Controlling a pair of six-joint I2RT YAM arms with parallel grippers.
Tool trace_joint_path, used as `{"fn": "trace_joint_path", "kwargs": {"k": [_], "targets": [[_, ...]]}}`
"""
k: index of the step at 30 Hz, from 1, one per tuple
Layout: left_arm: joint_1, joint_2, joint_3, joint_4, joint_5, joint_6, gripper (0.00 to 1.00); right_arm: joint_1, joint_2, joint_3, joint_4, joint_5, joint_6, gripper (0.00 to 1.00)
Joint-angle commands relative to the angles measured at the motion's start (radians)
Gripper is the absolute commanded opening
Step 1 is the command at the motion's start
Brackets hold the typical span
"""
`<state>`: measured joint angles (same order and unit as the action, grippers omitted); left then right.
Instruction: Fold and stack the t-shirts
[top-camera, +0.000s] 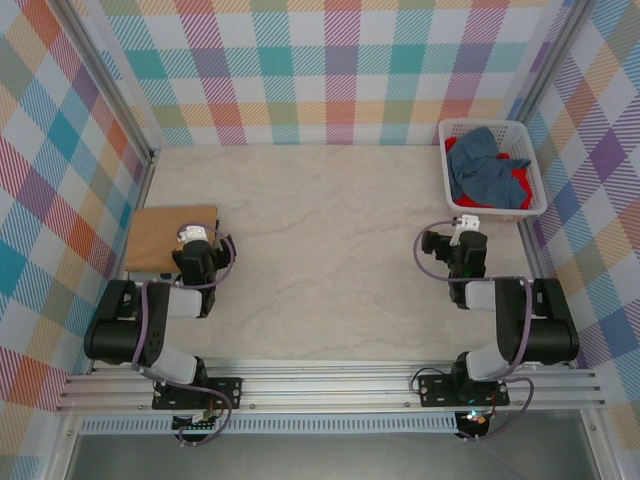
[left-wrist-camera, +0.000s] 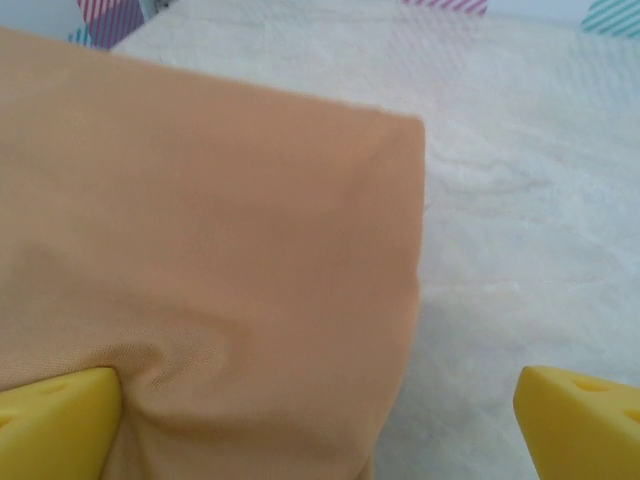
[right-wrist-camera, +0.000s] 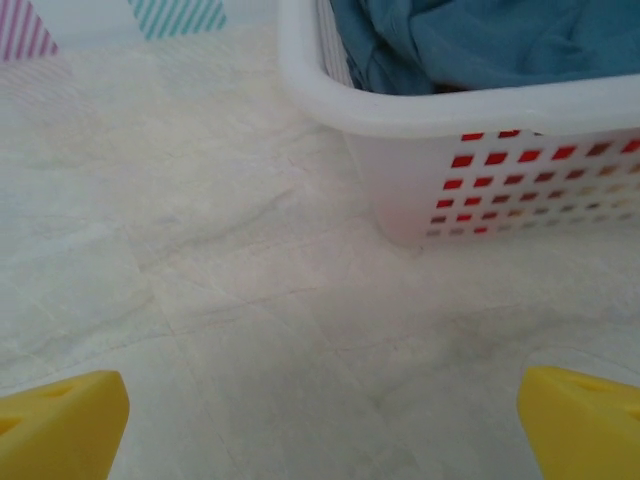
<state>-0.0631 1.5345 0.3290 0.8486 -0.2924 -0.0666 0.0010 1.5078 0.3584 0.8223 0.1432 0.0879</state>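
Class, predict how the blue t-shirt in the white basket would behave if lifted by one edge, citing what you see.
Probably floppy: the blue t-shirt lies crumpled in soft folds, so it would drape and unfurl. Likely light, being thin cloth heaped loosely in the basket. It may drag the red shirt bunched against it.

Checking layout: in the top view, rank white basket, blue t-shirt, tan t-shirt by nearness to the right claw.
1. white basket, just beyond the right claw.
2. blue t-shirt, inside the basket.
3. tan t-shirt, far left.
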Motion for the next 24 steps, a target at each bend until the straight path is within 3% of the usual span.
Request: {"fn": "trace_joint_path", "kwargs": {"k": [1, 3, 16, 20, 24], "targets": [[-0.007, 0.017, 0.03, 0.064, 0.031, 0.026, 1.0, -0.004, 0.011, -0.005, 0.096, -0.046, -0.019, 1.0], [-0.017, 0.022, 0.069, -0.016, 0.032, 0.035, 1.0, 0.009, 0.024, 0.026, 0.053, -0.024, -0.031, 1.0], [-0.027, 0.026, 0.065, 0.003, 0.021, 0.048, 1.0, 0.019, 0.023, 0.024, 0.058, -0.01, -0.039, 1.0], [-0.028, 0.027, 0.065, 0.003, 0.019, 0.049, 1.0, 0.019, 0.029, 0.046, 0.025, -0.087, -0.068, 1.0], [-0.027, 0.026, 0.065, 0.003, 0.018, 0.048, 1.0, 0.019, 0.028, 0.042, 0.027, -0.089, -0.068, 1.0]]}}
